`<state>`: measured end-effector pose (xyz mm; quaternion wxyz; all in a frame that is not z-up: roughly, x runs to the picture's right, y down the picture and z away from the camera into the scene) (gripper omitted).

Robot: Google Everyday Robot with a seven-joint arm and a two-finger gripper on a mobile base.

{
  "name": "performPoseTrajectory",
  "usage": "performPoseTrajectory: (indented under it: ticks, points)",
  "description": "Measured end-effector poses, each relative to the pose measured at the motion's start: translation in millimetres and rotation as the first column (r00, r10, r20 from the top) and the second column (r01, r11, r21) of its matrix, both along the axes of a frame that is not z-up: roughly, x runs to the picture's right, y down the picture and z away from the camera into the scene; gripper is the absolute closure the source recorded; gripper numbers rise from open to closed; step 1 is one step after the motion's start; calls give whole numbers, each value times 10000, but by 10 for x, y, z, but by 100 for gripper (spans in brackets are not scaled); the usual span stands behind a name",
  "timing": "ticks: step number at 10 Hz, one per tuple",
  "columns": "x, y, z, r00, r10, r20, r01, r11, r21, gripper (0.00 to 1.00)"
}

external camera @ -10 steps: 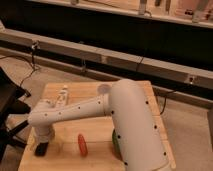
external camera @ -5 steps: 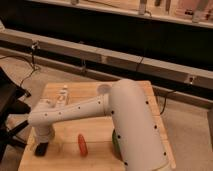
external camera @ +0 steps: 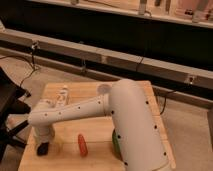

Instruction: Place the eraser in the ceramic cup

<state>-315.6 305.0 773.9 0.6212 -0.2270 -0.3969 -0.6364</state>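
My white arm reaches left across the wooden table (external camera: pixel 95 131). The gripper (external camera: pixel 42 148) points down at the table's front left corner, low over the wood. A dark shape sits at its tip; I cannot tell the eraser apart from the gripper there. A pale round form that looks like the ceramic cup (external camera: pixel 103 89) stands at the far middle of the table, partly behind the arm and far from the gripper.
An orange carrot-like piece (external camera: pixel 81 144) lies to the right of the gripper. A green bowl (external camera: pixel 115 142) is mostly hidden behind the arm. A white labelled bottle (external camera: pixel 62 95) stands at the far left. A dark chair (external camera: pixel 9 107) is left of the table.
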Motion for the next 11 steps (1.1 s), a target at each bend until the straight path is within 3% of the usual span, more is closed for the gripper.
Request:
performPoseTrajectory:
  ticks: [4,6,7,9,11]
  points:
    - [0,-23,-13,10000,-4,23,4,10000,17,97]
    - [-9,-45,-68,9999,35,105,-38,9995,316,100]
    - [-16,-134,-175,9995,186,250,-202,9975,678,100]
    - [5,-347,-397,9971,443,617,-522,9899,1321,100]
    - [12,-526,-549,9887,768,1286,-985,9801,1725,100]
